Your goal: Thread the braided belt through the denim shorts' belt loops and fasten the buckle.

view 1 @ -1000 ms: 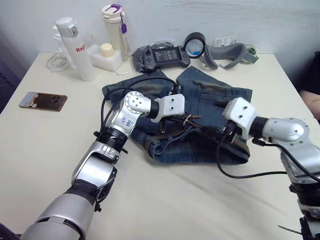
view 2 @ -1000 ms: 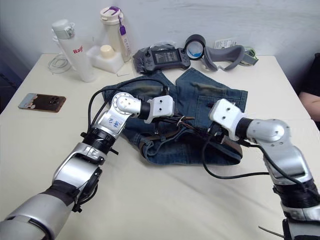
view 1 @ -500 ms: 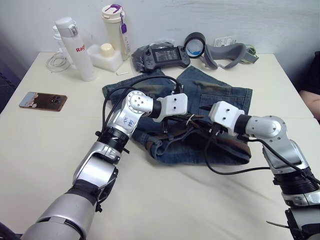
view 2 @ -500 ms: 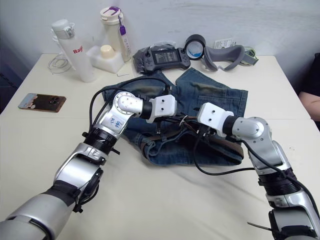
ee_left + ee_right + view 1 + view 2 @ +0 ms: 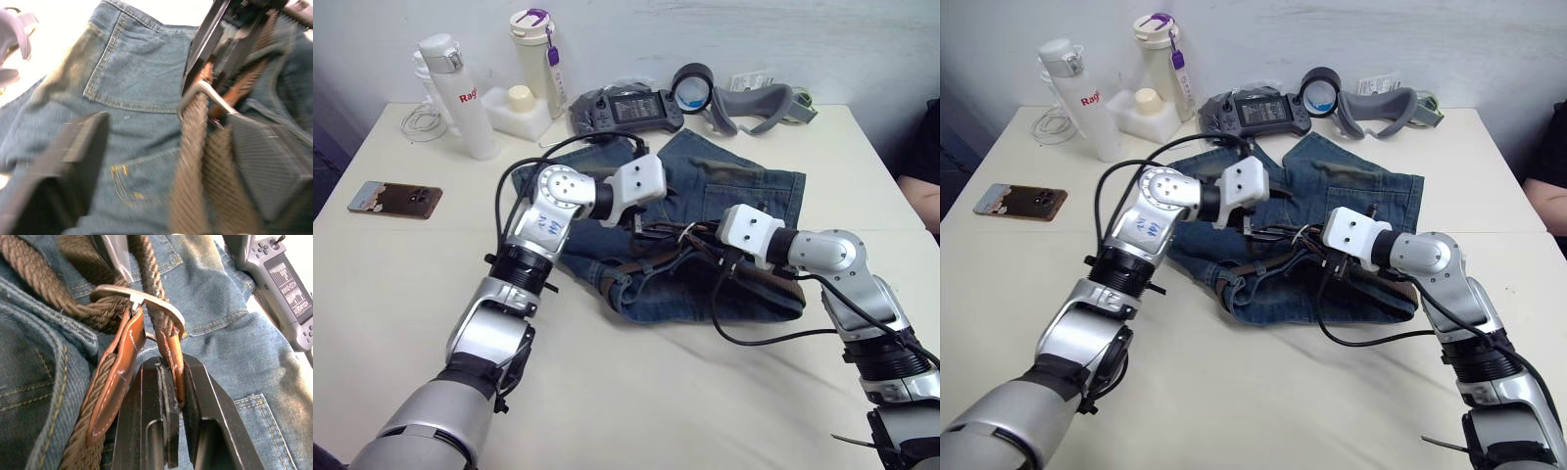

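The denim shorts are spread in the middle of the desk. The braided belt is laid across their near part, with the buckle close to the middle. Behind the shorts, a game controller is placed at the far edge, and a headset is found to its right. Two bottles are set at the far left. A phone is laid left of the shorts, well apart from them.

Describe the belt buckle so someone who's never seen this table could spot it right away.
Find the faded blue denim shorts mid-table. On them lies a dark brown braided belt; the silver rounded metal buckle sits where tan leather tabs meet. It is the one shiny metal piece there.
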